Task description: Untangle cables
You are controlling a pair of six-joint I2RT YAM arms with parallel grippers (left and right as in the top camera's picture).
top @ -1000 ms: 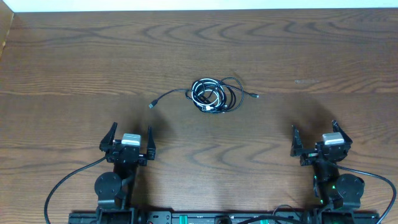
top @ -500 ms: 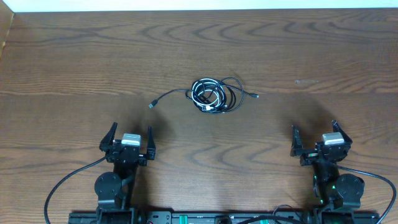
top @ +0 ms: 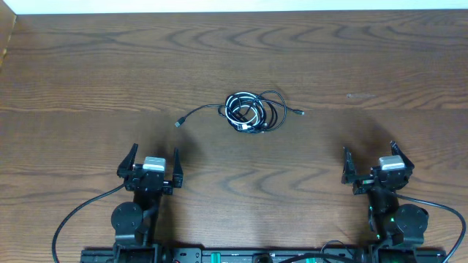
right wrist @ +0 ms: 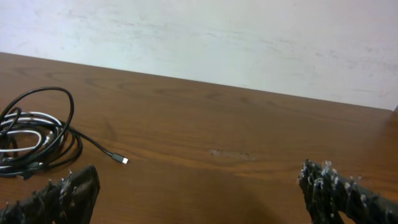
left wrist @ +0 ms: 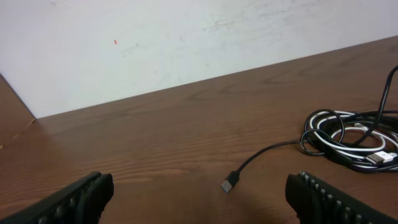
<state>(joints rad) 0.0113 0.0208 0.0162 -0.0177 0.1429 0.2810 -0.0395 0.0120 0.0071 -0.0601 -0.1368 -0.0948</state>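
Observation:
The cables (top: 248,111) lie coiled together in the middle of the table, a black one wound around a white one. One black end trails left to a plug (top: 178,123), another runs right to a small plug (top: 300,112). The left wrist view shows the coil (left wrist: 351,138) at right and the left plug (left wrist: 230,183) ahead. In the right wrist view the coil (right wrist: 34,134) sits at far left, its plug (right wrist: 120,159) nearby. My left gripper (top: 151,164) and right gripper (top: 374,161) rest open near the front edge, well short of the cables, nothing between their fingers.
The wooden table (top: 365,66) runs back to a white wall (left wrist: 186,37). A faint pale scuff (right wrist: 227,153) marks the wood right of the coil. Black arm wires (top: 73,215) loop beside the left base at the front edge.

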